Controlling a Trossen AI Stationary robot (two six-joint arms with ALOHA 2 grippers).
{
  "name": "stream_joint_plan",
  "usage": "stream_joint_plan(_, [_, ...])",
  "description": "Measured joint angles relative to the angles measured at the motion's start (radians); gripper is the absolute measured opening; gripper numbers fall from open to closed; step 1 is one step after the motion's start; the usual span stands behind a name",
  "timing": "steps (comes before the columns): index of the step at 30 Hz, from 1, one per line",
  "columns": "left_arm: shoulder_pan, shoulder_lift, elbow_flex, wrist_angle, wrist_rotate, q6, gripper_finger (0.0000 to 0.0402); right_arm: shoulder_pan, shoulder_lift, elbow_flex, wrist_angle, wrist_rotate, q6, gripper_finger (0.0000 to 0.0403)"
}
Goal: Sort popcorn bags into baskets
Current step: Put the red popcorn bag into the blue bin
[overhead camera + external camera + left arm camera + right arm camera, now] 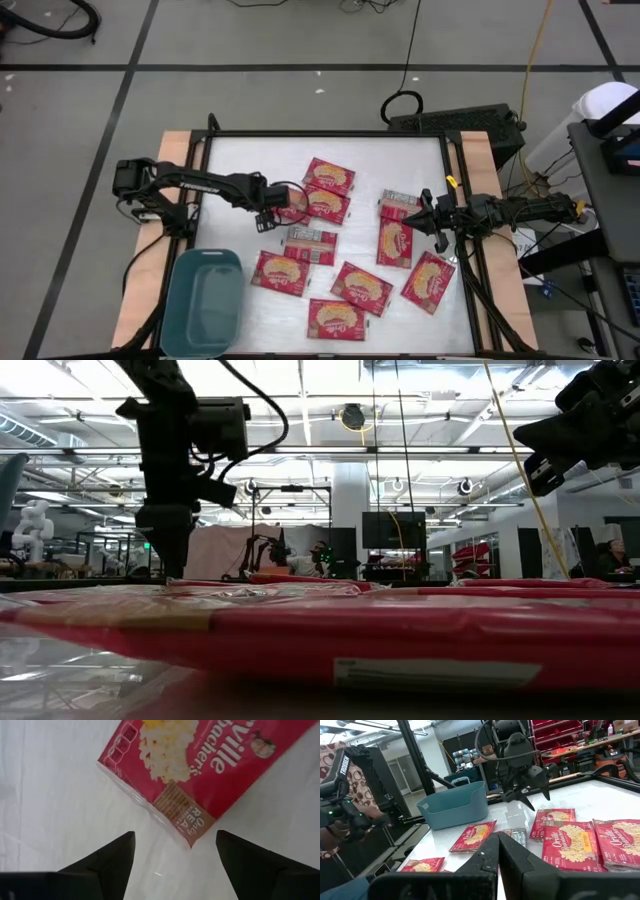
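While left gripper (175, 852) gapes open, popcorn bag (200, 765) lies just beyond fingertips; untouched.

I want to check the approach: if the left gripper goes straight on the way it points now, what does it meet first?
Probably the corner of a red popcorn bag lying just ahead of the open left gripper on the white table; depth is hard to judge.

White counter, grey workshop floor

The white counter (240, 160) stands on grey floor (250, 100) with black tape lines; a yellow cable (531, 50) trails beside a black case (455, 122).
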Motion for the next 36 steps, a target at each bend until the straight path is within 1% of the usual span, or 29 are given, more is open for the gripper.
stream_joint_plan(3, [0.01,0.002,-0.023,0.007,0.008,-0.04,0.0286,0.0,0.0,0.0,0.0,0.0,0.0,0.0])
stream_joint_plan(8, [0.018,0.002,-0.054,0.072,0.009,-0.031,0.0302,0.0,0.0,0.0,0.0,0.001,0.0,0.0])
stream_joint_plan(10, [0.024,0.002,-0.073,0.121,0.017,-0.021,0.0301,0.0,0.0,0.0,0.0,0.001,0.0,0.0])
stream_joint_plan(13, [0.035,0.0,-0.102,0.185,0.034,-0.017,0.0285,0.0,0.0,0.0,0.0,0.001,0.002,0.0])
stream_joint_plan(16, [0.041,-0.003,-0.118,0.213,0.055,-0.027,0.0255,0.0,0.0,0.0,0.0,0.001,0.01,0.0])
stream_joint_plan(19, [0.045,-0.002,-0.12,0.22,0.068,-0.024,0.0208,0.0,0.005,0.0,0.0,-0.027,0.049,0.0])
stream_joint_plan(22, [0.044,0.0,-0.122,0.247,0.074,0.0,0.0138,0.0,0.024,0.0,0.0,-0.073,0.055,0.0])
stream_joint_plan(25, [0.046,0.004,-0.124,0.298,0.057,0.02,0.0048,0.0,0.061,0.0,0.007,-0.061,0.084,0.0])
stream_joint_plan(26, [0.049,0.004,-0.124,0.313,0.052,0.02,0.0026,0.0,0.077,0.0,0.014,-0.05,0.099,0.0])
stream_joint_plan(27, [0.05,0.004,-0.124,0.322,0.049,0.02,0.0016,0.0,0.096,0.0,0.03,-0.047,0.111,0.0])
stream_joint_plan(29, [0.049,0.004,-0.122,0.328,0.048,0.022,0.0013,0.0,0.142,0.0,0.084,-0.047,0.116,0.0])
stream_joint_plan(32, [0.048,-0.011,-0.102,0.29,0.054,0.014,0.0006,0.001,0.227,0.001,0.222,-0.043,0.132,0.0])
stream_joint_plan(36, [0.028,-0.063,-0.073,0.203,0.045,0.008,0.0004,0.035,0.372,0.015,0.362,0.032,0.122,0.0])
